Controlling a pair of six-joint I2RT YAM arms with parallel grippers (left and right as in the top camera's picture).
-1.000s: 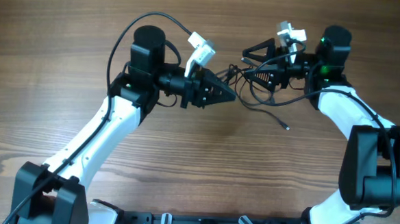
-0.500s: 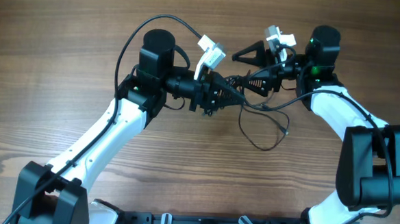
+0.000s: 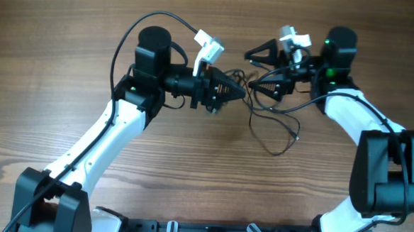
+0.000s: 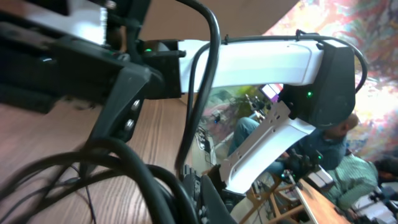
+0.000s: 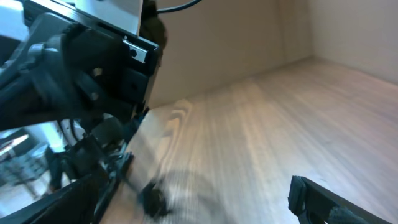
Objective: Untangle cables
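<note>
1. Since a second ago the right gripper [image 3: 260, 72] has spread wide; the cables [image 3: 251, 90] now sag in a loop onto the table [image 3: 190, 158].
2. Left gripper [image 3: 238, 91], pressed together, pinches their knotted part, close against the right gripper's open fingers.

Count from overhead view. Arms: two, namely left arm [image 3: 99, 135] and right arm [image 3: 356, 117]. Grippers: two, namely left gripper [image 3: 238, 93] and right gripper [image 3: 252, 76]. White wrist cameras: two, namely left camera [image 3: 208, 46] and right camera [image 3: 295, 39]. Table [image 3: 55, 37]: one. Cables [image 3: 270, 126]: one black tangle; number of separate cords not resolvable. Plug end [image 3: 296, 138]: one seen.
</note>
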